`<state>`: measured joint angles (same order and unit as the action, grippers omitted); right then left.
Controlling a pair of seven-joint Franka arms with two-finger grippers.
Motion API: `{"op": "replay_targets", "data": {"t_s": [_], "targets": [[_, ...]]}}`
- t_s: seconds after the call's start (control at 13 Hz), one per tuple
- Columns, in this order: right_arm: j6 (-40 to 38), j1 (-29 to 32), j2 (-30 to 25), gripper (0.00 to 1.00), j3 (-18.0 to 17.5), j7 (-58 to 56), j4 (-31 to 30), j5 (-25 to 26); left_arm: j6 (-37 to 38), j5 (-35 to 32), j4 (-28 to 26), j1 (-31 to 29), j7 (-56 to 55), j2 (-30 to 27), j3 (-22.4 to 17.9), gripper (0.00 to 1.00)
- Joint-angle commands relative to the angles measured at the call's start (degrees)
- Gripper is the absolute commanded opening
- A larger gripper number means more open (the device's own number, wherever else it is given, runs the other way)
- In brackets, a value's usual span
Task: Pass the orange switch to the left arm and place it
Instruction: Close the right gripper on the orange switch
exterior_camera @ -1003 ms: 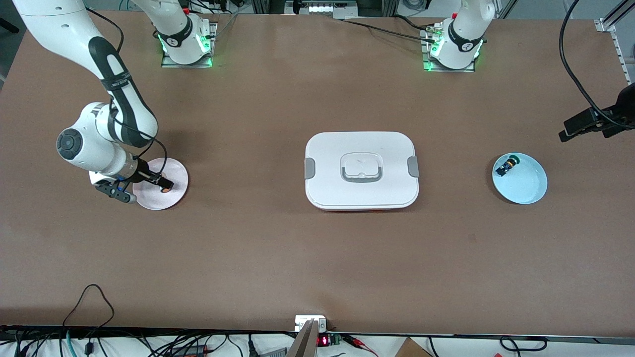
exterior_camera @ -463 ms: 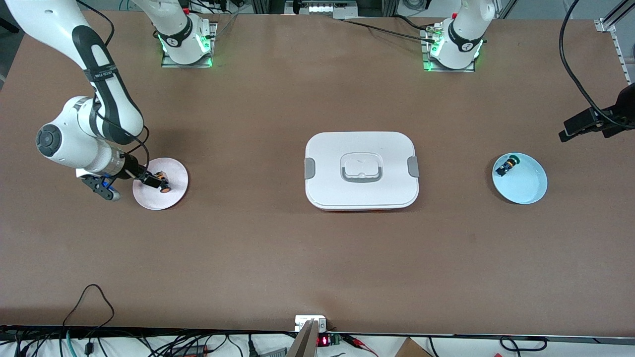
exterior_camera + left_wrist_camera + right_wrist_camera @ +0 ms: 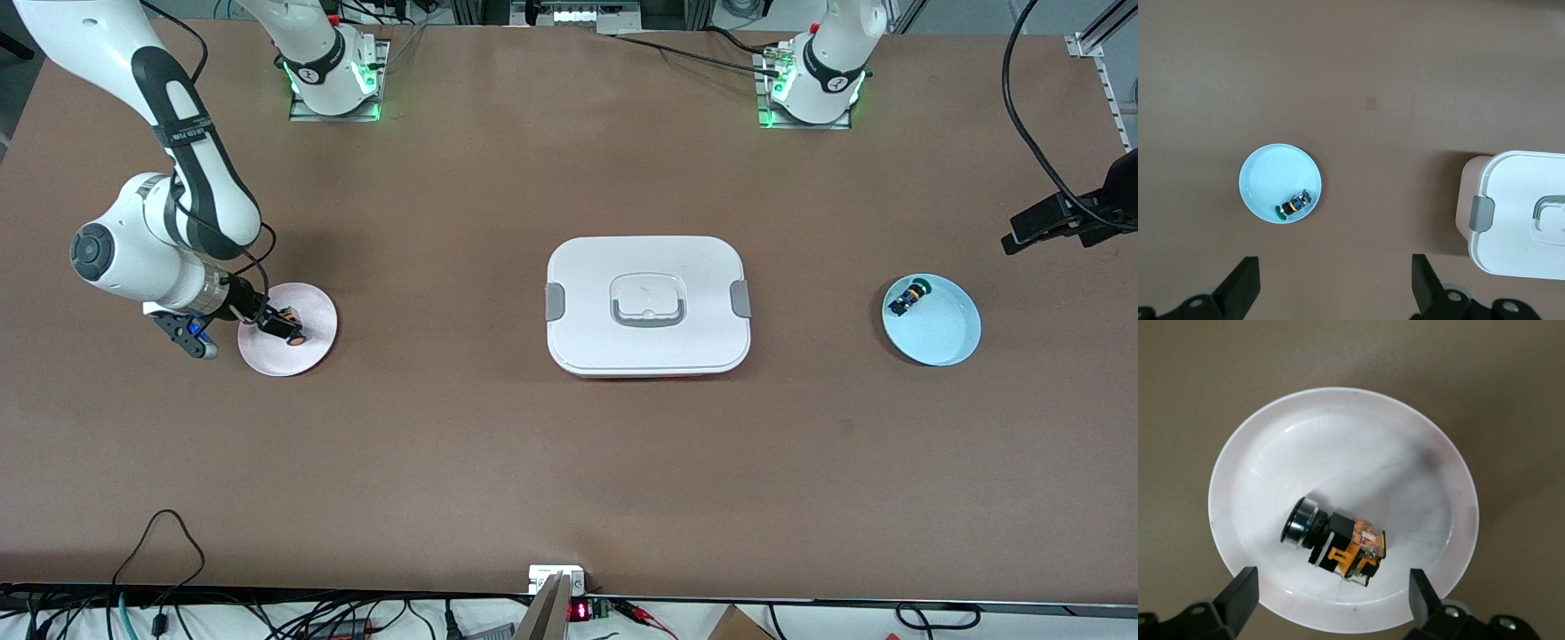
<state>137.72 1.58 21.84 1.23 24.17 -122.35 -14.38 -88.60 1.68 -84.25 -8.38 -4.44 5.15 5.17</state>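
The orange switch (image 3: 289, 326) lies on its side on a pale pink plate (image 3: 307, 351) toward the right arm's end of the table. In the right wrist view the switch (image 3: 1338, 543) lies on the plate (image 3: 1405, 453) just ahead of my right gripper (image 3: 1331, 600), which is open with nothing between the fingers. In the front view the right gripper (image 3: 233, 327) hangs low at the plate's edge. The white box (image 3: 647, 305) stands at the table's middle. My left gripper (image 3: 1336, 287) is open and empty, high over the table. It is at the front view's right edge.
A light blue plate (image 3: 942, 333) toward the left arm's end holds a green-capped switch (image 3: 909, 295). Both show in the left wrist view, the plate (image 3: 1271, 177) and the switch (image 3: 1293, 203), with the box's end (image 3: 1521, 213). My black left gripper shows at the table's edge in the front view.
My right gripper has risen a little over the pink plate toward the right arm's end of the table. The orange switch now shows lying free on the plate.
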Motion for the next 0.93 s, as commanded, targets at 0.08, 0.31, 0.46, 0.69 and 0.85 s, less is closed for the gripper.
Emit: {"op": "replay_targets", "data": {"t_s": [0.08, 0.31, 0.46, 0.69, 0.85], "targets": [[1.40, -0.18, 1.27, 1.00, -0.09, 4.03, -0.26, -1.35, 0.44, 0.78, 1.10, -0.14, 1.10, 0.39, -0.07, 1.00], [4.83, -2.62, 2.42, 1.00, -0.01, 7.89, 0.09, -1.09, 0.44, 0.78, 1.10, -0.14, 1.10, 0.39, -0.07, 1.00], [5.27, -2.73, 3.30, 1.00, 0.00, 9.31, 0.10, -1.09, 0.44, 0.78, 1.10, -0.14, 1.10, 0.39, -0.07, 1.00], [6.59, -2.03, 4.09, 1.00, 0.17, 9.31, 0.27, -1.00, 0.44, 0.78, 1.10, -0.14, 1.10, 0.39, -0.07, 1.00], [6.68, -1.15, 4.09, 1.00, 0.35, 9.49, 0.80, -1.18, 0.44, 0.78, 1.10, -0.14, 1.10, 0.39, -0.07, 1.00]]}}
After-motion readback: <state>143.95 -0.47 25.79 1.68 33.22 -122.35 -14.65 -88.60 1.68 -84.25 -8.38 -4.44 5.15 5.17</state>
